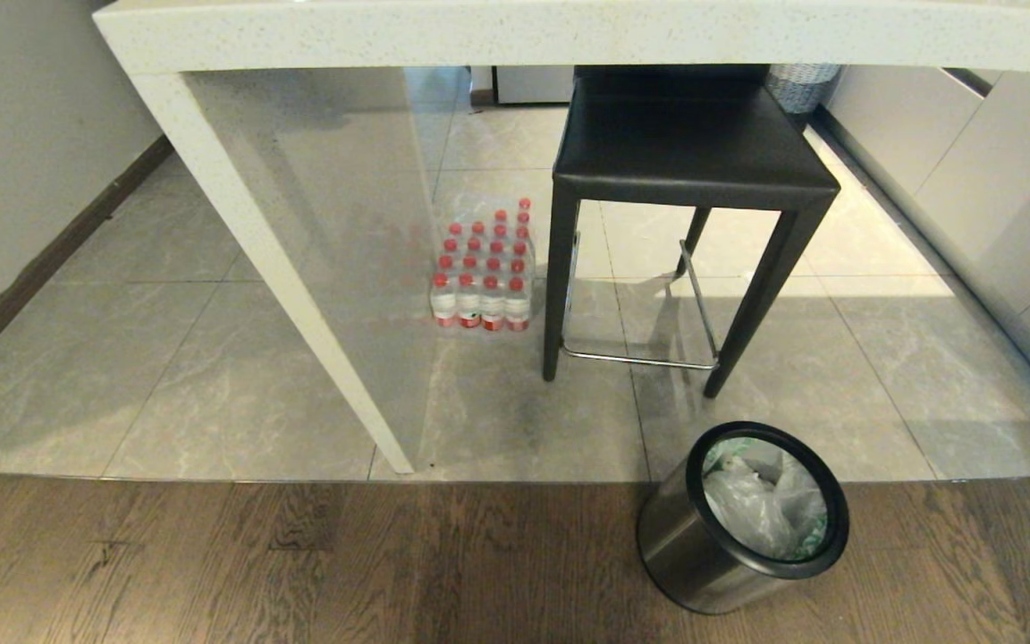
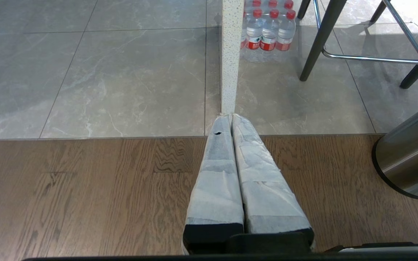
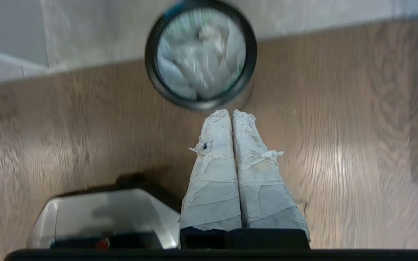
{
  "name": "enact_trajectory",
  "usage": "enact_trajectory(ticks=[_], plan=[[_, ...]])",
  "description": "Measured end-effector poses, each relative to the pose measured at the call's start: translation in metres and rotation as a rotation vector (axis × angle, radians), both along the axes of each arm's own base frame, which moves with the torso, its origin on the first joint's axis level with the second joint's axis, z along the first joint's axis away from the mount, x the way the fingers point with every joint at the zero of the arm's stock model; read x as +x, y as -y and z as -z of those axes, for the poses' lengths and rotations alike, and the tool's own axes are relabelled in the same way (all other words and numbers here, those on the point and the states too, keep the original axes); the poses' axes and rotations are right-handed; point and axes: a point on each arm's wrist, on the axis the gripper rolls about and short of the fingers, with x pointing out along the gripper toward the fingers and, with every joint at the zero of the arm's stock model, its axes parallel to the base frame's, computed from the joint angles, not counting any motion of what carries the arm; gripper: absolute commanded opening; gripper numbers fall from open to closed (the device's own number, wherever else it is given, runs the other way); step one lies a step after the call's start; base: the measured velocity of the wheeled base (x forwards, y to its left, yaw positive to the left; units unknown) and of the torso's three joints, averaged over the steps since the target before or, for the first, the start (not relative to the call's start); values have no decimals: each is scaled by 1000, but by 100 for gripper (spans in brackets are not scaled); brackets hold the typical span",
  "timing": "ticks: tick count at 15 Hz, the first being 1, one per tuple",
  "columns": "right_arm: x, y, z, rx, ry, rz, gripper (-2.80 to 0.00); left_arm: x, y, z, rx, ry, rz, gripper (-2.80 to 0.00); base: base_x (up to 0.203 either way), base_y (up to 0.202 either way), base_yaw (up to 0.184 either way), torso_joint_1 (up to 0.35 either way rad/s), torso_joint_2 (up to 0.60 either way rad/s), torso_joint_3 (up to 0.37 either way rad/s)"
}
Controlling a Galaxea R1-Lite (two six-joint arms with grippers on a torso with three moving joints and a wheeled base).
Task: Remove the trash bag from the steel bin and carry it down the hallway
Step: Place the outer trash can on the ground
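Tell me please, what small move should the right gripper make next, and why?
Probably it should open its fingers and come down toward the rim of the steel bin. The right gripper is shut and empty, above the wood floor just beside the bin, and the trash bag sits inside, untouched. Shut fingers cannot pinch the bag. The left gripper is shut over the floor, away from the bin.

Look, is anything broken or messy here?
Mostly tidy. The tape wrapped round the right gripper is frayed and peeling, with a small hole; the left gripper has a small hole too. The trash bag sits crumpled inside the bin, which stands upright, nothing spilled.
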Motion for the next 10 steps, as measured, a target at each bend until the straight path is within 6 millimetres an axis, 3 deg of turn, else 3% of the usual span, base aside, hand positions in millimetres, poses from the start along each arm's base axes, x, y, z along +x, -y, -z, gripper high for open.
enact_trajectory(ticks=[6,10], plan=[[11,0,8,9,-77,-10,-280,0,0,0,4,2,-1,-280,0,0,0,0,0,-11],[23,0,22,36,-178,7,-280,0,0,0,3,3,0,-280,0,0,0,4,3,-163]])
